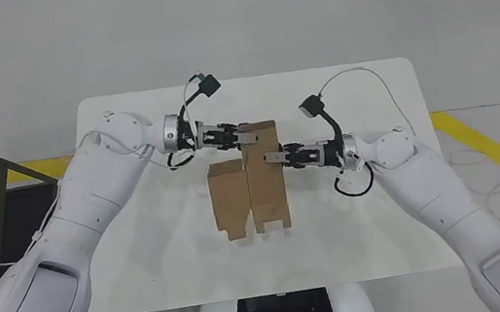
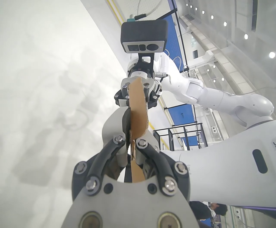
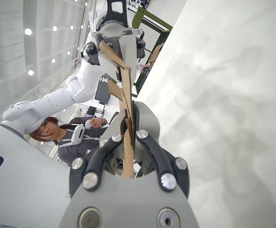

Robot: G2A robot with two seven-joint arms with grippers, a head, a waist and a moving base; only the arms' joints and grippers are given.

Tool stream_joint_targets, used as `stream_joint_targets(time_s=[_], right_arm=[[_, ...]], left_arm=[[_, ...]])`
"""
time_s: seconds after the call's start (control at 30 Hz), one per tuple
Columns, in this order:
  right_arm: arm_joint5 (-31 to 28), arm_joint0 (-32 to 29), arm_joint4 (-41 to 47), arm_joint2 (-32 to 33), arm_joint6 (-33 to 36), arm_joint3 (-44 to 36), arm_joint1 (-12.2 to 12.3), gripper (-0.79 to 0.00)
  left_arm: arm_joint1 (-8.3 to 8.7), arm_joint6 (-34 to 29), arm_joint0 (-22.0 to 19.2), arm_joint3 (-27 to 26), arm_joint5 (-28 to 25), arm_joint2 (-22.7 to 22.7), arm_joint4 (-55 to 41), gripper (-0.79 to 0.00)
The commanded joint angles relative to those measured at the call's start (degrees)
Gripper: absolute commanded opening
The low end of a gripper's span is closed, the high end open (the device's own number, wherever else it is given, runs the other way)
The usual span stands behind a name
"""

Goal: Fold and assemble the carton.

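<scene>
Nearest us, left gripper [image 2: 134, 129] clenched on one edge of the carton [image 2: 138, 112], seen edge-on as a flattened brown board. It spans to the right gripper [image 1: 270, 159], likewise clamped on another edge (the board shows a kink between them). Beyond lies the white table [image 1: 148, 261], over which the carton is held. We judge two risks. If the arms pull apart, the board may tear or slip free. If they push unevenly, it may buckle off its creases rather than open square.
</scene>
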Motion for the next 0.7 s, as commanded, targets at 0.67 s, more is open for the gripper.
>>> stream_joint_targets(time_s=[0.67], right_arm=[[10.5, -5.9, -2.6, 7.2, -12.6, -9.5, 1.5, -0.785]], left_arm=[[3.47, 16.2, 5.5, 2.9, 1.2, -12.6, -3.1, 0.0]])
